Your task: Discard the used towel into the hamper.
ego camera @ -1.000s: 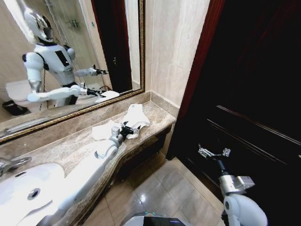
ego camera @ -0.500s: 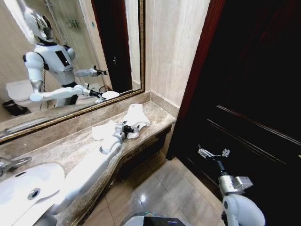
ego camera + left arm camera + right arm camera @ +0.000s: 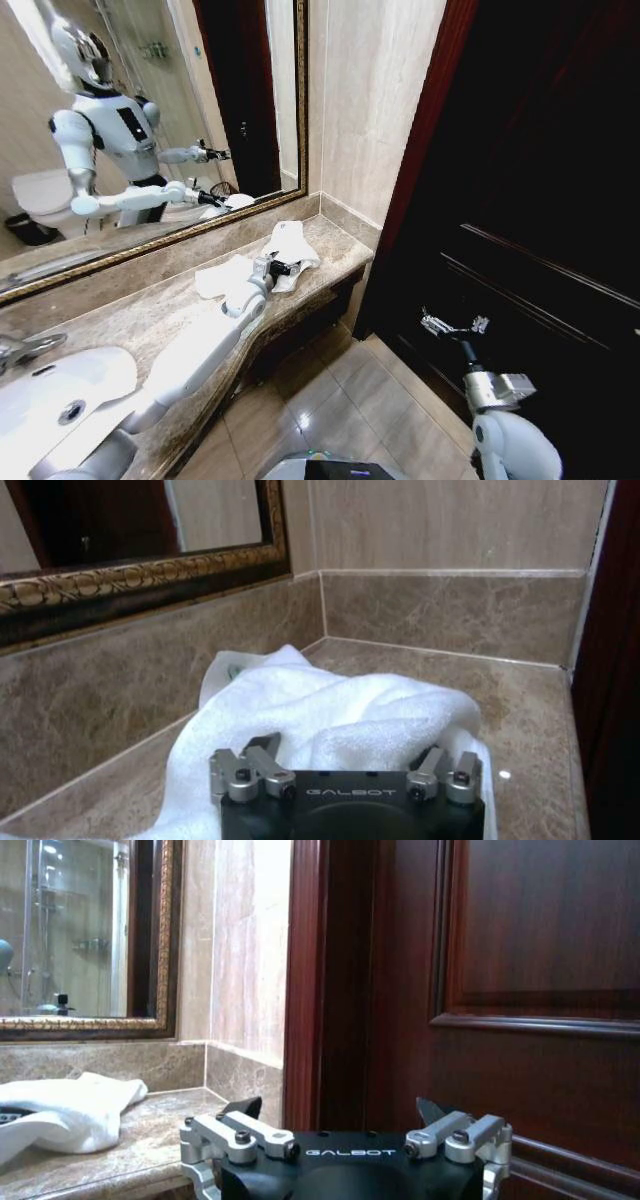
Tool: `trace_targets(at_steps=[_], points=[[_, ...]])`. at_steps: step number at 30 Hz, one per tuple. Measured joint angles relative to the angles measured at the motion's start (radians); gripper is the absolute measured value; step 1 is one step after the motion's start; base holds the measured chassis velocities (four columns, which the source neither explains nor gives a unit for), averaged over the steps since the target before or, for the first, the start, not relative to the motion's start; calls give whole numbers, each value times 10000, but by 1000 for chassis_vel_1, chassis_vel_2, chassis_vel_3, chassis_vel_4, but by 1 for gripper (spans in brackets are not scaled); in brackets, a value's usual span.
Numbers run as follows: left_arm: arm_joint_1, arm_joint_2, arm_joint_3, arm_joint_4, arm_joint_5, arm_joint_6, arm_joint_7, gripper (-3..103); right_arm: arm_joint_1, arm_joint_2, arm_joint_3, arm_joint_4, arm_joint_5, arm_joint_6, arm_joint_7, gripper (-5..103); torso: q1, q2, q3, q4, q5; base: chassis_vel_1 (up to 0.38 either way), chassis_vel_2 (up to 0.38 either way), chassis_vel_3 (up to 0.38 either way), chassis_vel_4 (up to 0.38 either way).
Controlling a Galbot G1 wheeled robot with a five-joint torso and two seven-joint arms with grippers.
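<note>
One towel [image 3: 330,712] lies crumpled at the table's [image 3: 150,310] far corner, our left tool [image 3: 282,268] spread open over it. Pinching only a loose fold could let it slip. Our right tool [image 3: 452,325] waits open by the door [image 3: 540,180].

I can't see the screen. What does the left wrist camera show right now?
The left end effector, fingers open, sits right at a crumpled white towel lying on a brown marble counter. Behind it, marble walls meet at a corner, with an ornate dark mirror frame to one side.
</note>
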Motion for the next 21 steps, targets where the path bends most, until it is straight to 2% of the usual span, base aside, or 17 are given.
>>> trace_targets(at_steps=[2,4,5,7,11,13,15,16,20,21], points=[[51,-3,-29,10,12,-26,5,72,-15,18,-4,9,-6,9,0,100,0,0,0,0,1,0,0,0,0],[61,-5,-29,10,12,-27,9,72,-25,19,0,18,-6,11,0,100,0,0,0,0,1,0,0,0,0],[87,-10,-33,1,13,-27,17,64,-59,19,32,33,-3,23,0,100,0,0,0,0,0,0,0,0,0],[97,-12,-34,-17,14,-27,18,64,-69,19,45,35,1,29,0,100,0,0,0,0,0,0,0,0,0],[139,5,-52,-102,17,-43,43,47,-105,30,55,69,14,56,0,100,0,0,0,0,0,0,0,0,0],[148,13,-62,-111,17,-50,50,47,-106,33,48,72,14,56,0,100,0,0,0,-1,0,0,0,0,0],[173,39,-84,-120,20,-96,53,39,-95,35,20,75,8,57,0,100,0,0,0,-1,0,0,0,0,0],[173,39,-84,-120,20,-96,53,39,-95,35,20,75,8,57,0,100,0,0,0,-1,0,0,0,0,0],[249,79,-165,-171,26,-126,53,23,-54,44,-12,101,-5,57,0,100,0,0,0,0,0,0,0,0,0],[249,79,-165,-171,26,-126,53,23,-54,44,-12,101,-5,57,0,100,0,0,0,0,0,0,0,0,0]])
